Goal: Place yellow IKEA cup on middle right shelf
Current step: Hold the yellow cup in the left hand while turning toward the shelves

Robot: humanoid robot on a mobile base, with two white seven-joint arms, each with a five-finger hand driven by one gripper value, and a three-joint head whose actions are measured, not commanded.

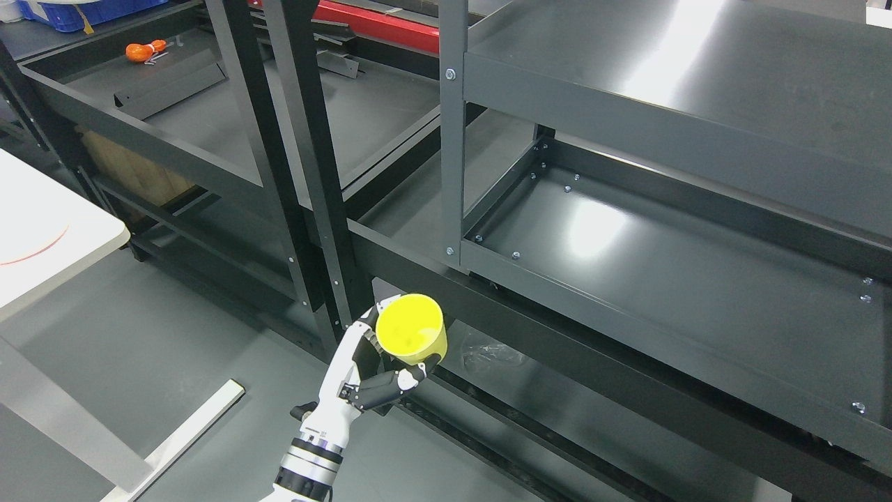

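A dark grey metal shelving unit fills the right and centre, its upper shelf glossy under the lights; below it the middle right shelf lies bare, bolts showing along its rim; a second dark rack stands at the left, an orange tool lying near its far left corner; a white bench shows at the left edge; the left hand rises from the bottom edge, fingers curled round the yellow IKEA cup, held tilted in the air just before the shelving's lower front rail, below and left of the middle right shelf's front left corner.
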